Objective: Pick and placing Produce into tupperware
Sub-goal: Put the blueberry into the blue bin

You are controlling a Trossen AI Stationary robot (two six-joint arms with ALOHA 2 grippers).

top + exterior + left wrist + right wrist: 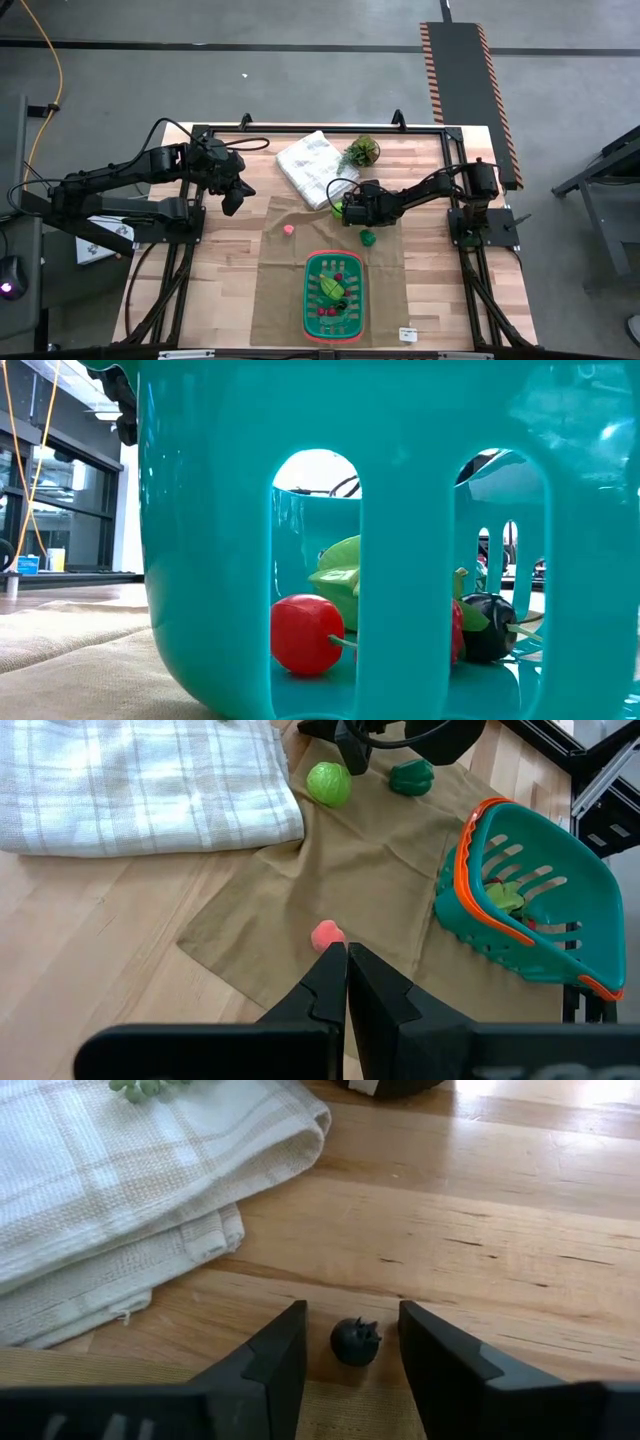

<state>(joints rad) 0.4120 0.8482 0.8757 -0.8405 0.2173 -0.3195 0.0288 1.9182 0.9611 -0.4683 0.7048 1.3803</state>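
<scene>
**A:** Status on the right arm?

**B:** I've got the right gripper (351,1323) low over the table (520,1230), jaws apart, straddling a small dark piece (356,1341). One finger on each side, a gap on both. Nothing gripped yet.

**A:** Where's that piece sitting?

**B:** On the wood at the mat's (290,290) edge, near the corner of the towel (110,1190). It's tiny and has a stem on top, so I centred the jaws on it. My guess is an off-centre close would flick it away.

**A:** Left arm?

**B:** The left gripper (346,952) is clenched and empty, hanging above the bare wood to the left of the mat. A pink piece (326,934) lies on the mat just past its fingertips. It's parked there to stay out of the right arm's lane.

**A:** What else is loose?

**B:** A green ball (329,783) and a green pepper (411,776), both on the mat near the right arm.

**A:** Basket?

**B:** The basket (309,297) is on the near end of the mat, well apart from the right gripper. It's partly loaded: a red ball (305,635), a pale green piece and a dark one inside.

**A:** Risk?

**B:** The dark piece slipping out as the jaws close. After that it's a long carry to the basket.
</scene>
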